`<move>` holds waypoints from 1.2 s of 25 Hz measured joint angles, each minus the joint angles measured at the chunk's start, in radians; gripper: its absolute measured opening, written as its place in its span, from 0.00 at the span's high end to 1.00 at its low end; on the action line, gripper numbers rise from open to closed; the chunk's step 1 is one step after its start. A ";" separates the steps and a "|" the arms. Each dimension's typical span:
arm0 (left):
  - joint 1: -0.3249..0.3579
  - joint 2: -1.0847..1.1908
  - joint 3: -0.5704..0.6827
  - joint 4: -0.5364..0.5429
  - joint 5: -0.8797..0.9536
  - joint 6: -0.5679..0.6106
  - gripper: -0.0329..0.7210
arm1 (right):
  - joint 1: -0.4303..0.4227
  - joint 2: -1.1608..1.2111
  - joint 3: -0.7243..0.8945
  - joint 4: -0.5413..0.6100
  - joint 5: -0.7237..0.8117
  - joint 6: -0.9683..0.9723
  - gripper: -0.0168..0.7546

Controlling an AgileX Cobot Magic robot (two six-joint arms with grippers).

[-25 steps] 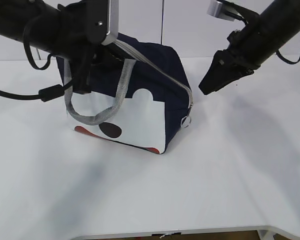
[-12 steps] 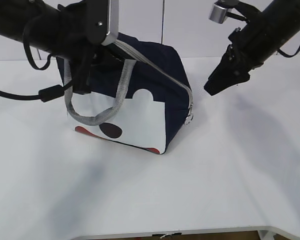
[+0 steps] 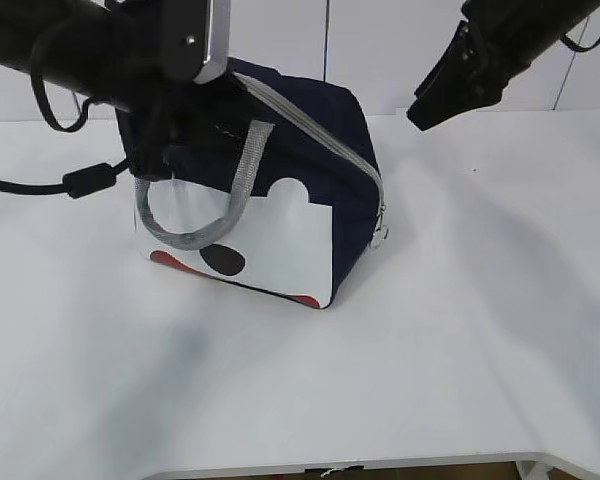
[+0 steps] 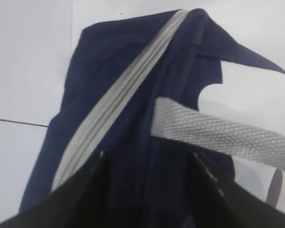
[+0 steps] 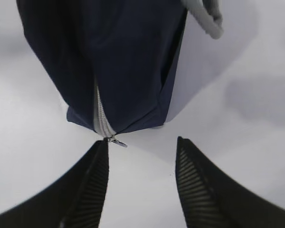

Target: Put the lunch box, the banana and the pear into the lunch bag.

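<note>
The navy lunch bag (image 3: pixel 315 165) stands on the white table with its grey zipper (image 3: pixel 310 125) closed along the top; its white face points toward the front. My left gripper (image 3: pixel 165 145) hangs over the bag's upper left end. In the left wrist view its fingers (image 4: pixel 147 164) stand apart over the navy fabric (image 4: pixel 123 61) beside the zipper, so it is open. The right gripper (image 3: pixel 422 112) is open and empty, raised in the air to the right of the bag. The ring pull (image 5: pixel 116 141) hangs at the bag's end, just past that gripper's (image 5: pixel 142 147) left fingertip. The lunch box, banana and pear are out of view.
One grey strap handle (image 3: pixel 195 235) droops over the bag's white face and shows as a mesh band (image 4: pixel 218 135) in the left wrist view. The table's front edge (image 3: pixel 330 465) runs along the bottom. A pale wall stands behind the table.
The right gripper has lifted up, away from the bag's zipper end. The left gripper's jaws have parted. The bag has barely shifted.
</note>
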 joint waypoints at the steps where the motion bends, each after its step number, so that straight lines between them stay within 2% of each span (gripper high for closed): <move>1: 0.000 -0.004 0.000 0.002 0.000 0.000 0.44 | 0.000 0.000 -0.008 0.000 0.001 0.000 0.47; 5: 0.003 -0.027 0.000 0.019 0.008 0.000 0.43 | 0.000 -0.002 -0.030 0.000 0.006 0.004 0.47; 21: 0.005 -0.247 0.000 0.248 0.111 -0.013 0.43 | 0.000 -0.105 -0.030 -0.002 0.017 0.036 0.47; 24: 0.005 -0.302 0.000 0.332 0.168 -0.097 0.43 | 0.000 -0.142 -0.030 -0.002 0.019 0.047 0.47; 30: 0.005 -0.423 0.000 0.582 0.301 -0.389 0.43 | 0.000 -0.225 -0.030 -0.002 0.024 0.057 0.47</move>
